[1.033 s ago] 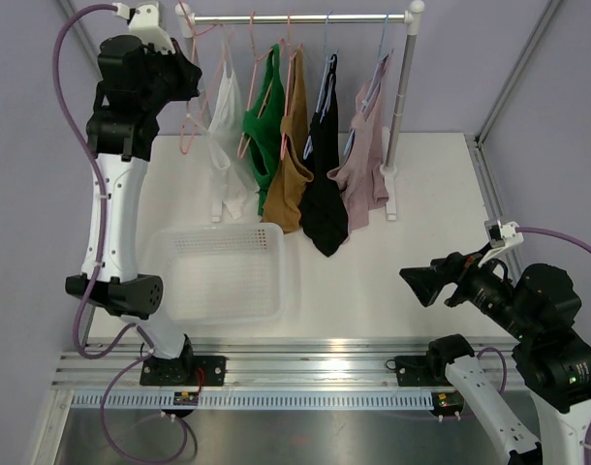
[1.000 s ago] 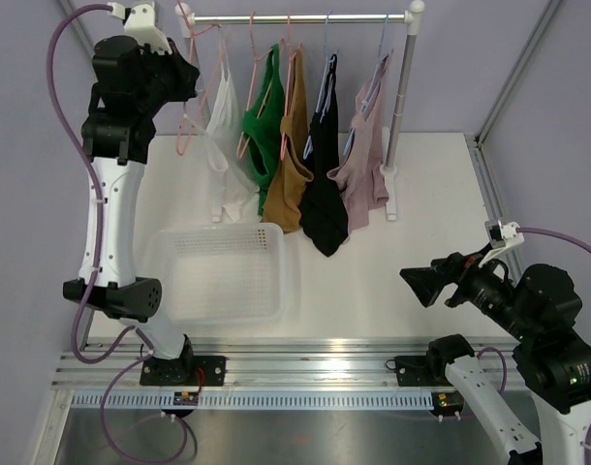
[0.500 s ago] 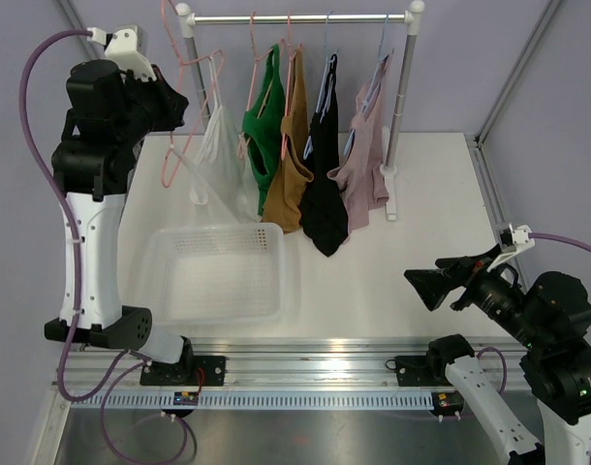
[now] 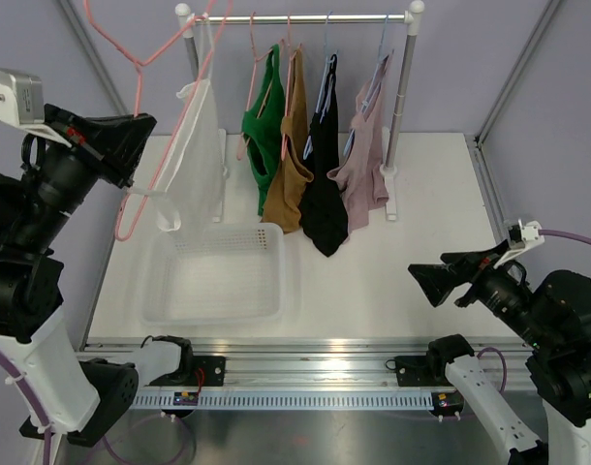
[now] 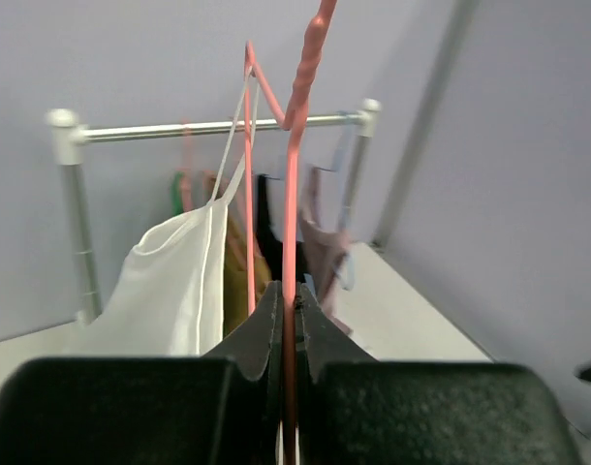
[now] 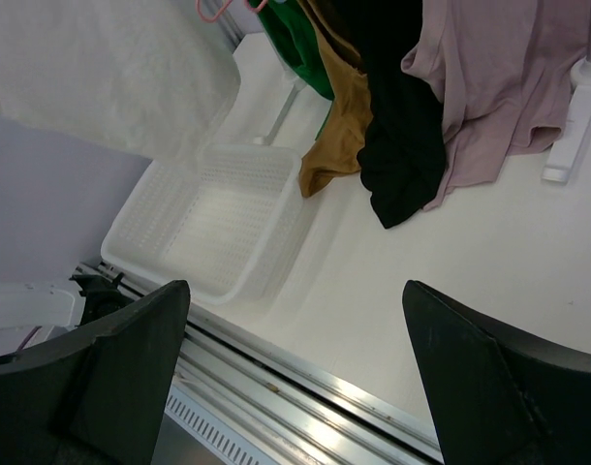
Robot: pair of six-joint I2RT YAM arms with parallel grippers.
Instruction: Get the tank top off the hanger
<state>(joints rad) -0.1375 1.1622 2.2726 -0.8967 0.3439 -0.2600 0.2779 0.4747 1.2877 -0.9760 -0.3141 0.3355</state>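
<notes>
Left fingers (image 5: 252,344): closed tight on one arm of the pink hanger (image 5: 293,203), raised at the left of the rack.
Pink hanger: tilted, clear of the rail (image 4: 305,16), its hook up well left of the rail's left post.
White tank top (image 4: 194,155): on the pink hanger, one strap looped over it, body hanging above the far edge of the basket (image 4: 218,318).
Right fingers (image 6: 111,358): spread wide, holding nothing, high over the bench (image 4: 392,262) at the right.
Rail: green, mustard, black and mauve tops (image 4: 320,165) hang side by side.
</notes>
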